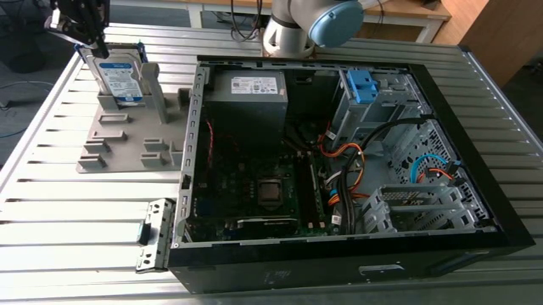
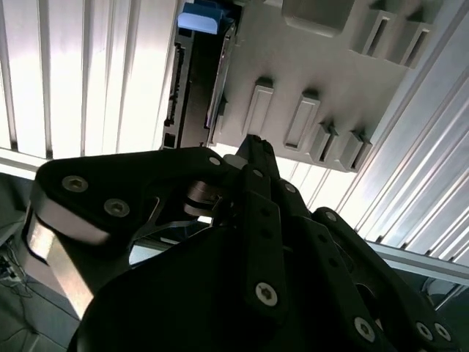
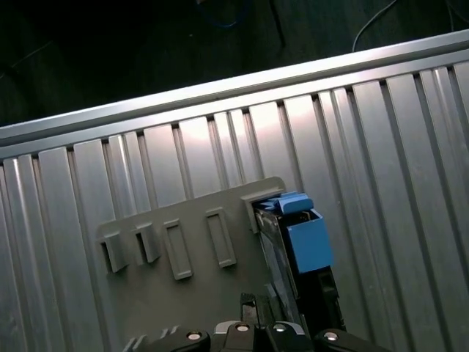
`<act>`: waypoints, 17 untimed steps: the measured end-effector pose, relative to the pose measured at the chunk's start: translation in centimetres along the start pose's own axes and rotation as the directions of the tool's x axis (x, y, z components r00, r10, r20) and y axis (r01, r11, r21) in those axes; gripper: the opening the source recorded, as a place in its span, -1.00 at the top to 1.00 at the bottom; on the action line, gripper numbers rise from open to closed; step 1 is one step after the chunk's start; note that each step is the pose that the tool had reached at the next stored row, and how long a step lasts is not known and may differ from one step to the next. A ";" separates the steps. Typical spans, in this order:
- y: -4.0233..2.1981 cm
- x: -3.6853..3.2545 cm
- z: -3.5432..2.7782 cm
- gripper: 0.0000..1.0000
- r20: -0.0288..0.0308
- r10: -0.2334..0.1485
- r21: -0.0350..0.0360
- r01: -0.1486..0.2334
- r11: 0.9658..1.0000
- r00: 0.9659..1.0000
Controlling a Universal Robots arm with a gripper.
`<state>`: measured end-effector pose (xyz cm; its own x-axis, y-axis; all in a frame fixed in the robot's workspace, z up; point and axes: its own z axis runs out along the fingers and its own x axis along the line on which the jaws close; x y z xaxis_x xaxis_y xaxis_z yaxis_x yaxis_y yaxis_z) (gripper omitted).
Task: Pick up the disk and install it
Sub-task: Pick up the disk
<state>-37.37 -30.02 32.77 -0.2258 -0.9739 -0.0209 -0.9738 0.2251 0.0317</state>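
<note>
The disk (image 1: 119, 76) stands upright on its edge in a grey slotted holder (image 1: 119, 149) at the exterior view's left. It is silver with a white-and-blue label and a blue carrier frame. My gripper (image 1: 91, 43) hangs right over the disk's top far corner, at or very near its edge. In the first wrist view the disk (image 3: 297, 246) runs from the holder (image 3: 190, 271) down to the gripper (image 3: 271, 331). The second wrist view has the disk's dark edge (image 2: 194, 81) beside the holder (image 2: 308, 66), beyond the black gripper linkage (image 2: 253, 158).
An open computer case (image 1: 475, 184) lies on the slatted metal table (image 1: 76, 210), with a grey power supply (image 1: 248, 86), a motherboard, cables and a drive cage with a blue bracket (image 1: 360, 86). A small metal bracket (image 1: 154, 234) lies by the case's near corner. The arm's base (image 1: 293, 28) stands behind.
</note>
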 end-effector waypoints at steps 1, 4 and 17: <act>0.00 0.00 0.00 0.79 0.000 -0.006 0.000 0.006 1.000 1.000; 0.00 0.00 0.00 0.79 -0.001 -0.021 0.000 0.021 1.000 1.000; 0.00 0.00 0.00 0.79 -0.005 -0.079 -0.001 0.079 0.997 0.997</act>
<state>-37.37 -30.02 32.77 -0.1479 -0.9888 -0.0187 -0.9886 0.1472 0.0313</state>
